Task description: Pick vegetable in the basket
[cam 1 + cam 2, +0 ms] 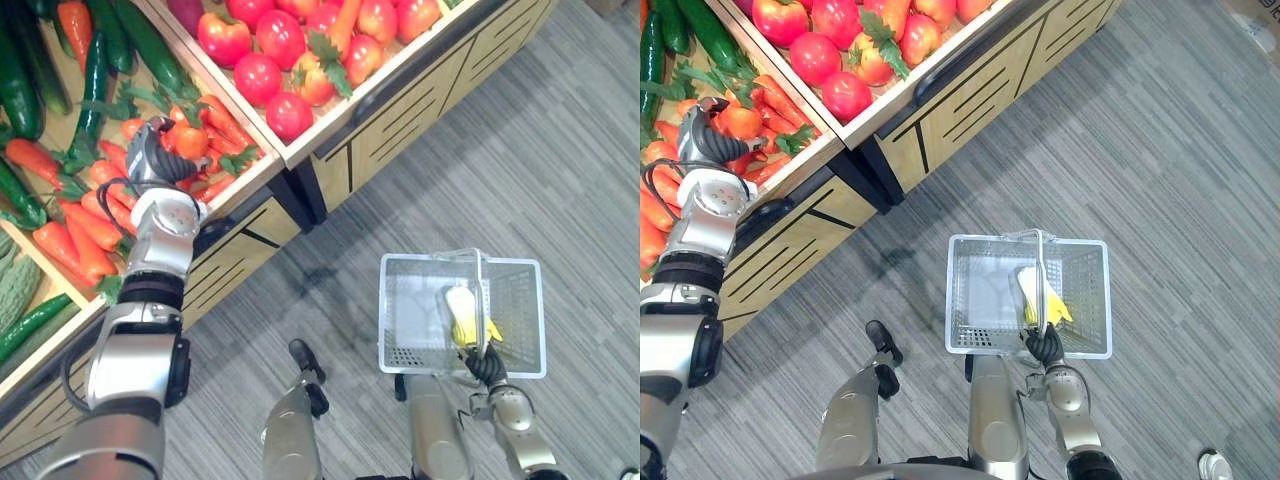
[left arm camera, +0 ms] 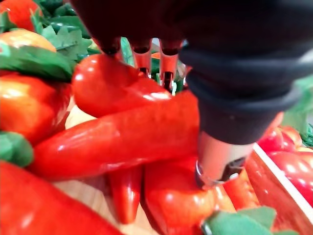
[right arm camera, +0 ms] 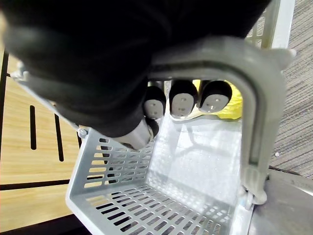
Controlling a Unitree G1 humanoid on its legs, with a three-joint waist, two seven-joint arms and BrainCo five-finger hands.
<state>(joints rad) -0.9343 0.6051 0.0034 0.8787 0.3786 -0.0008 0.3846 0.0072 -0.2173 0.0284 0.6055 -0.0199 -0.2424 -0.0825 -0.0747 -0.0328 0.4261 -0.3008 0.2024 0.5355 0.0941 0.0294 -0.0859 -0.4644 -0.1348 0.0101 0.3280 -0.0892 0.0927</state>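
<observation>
Well away from the basket (image 1: 388, 312), up on the wooden bench (image 1: 420, 95), the left robot hand (image 1: 152, 150) lies down among the carrots (image 1: 90, 225) in their bin. In the left wrist view one long carrot (image 2: 122, 142) runs straight across in front of the hand, touching it – whether the hand has actually closed on it cannot be told from here.

The basket itself is a pale grey plastic one with slotted walls, above the grey striped floor (image 1: 560, 180). Its handle (image 3: 259, 122) stands upright, and the right robot hand (image 1: 487, 365) is curled round that handle from underneath, dark fingertips (image 3: 183, 98) hooked through it (the right wrist view shows this plainly). Inside the basket, on the side nearest that hand, lies a yellow and pale vegetable (image 1: 465, 320) – it looks like a leafy cabbage.

Farther from the basket than the carrots, dark green cucumbers (image 1: 150, 45) fill the back of the same bin; the next bin along holds round red fruit (image 1: 270, 75).
</observation>
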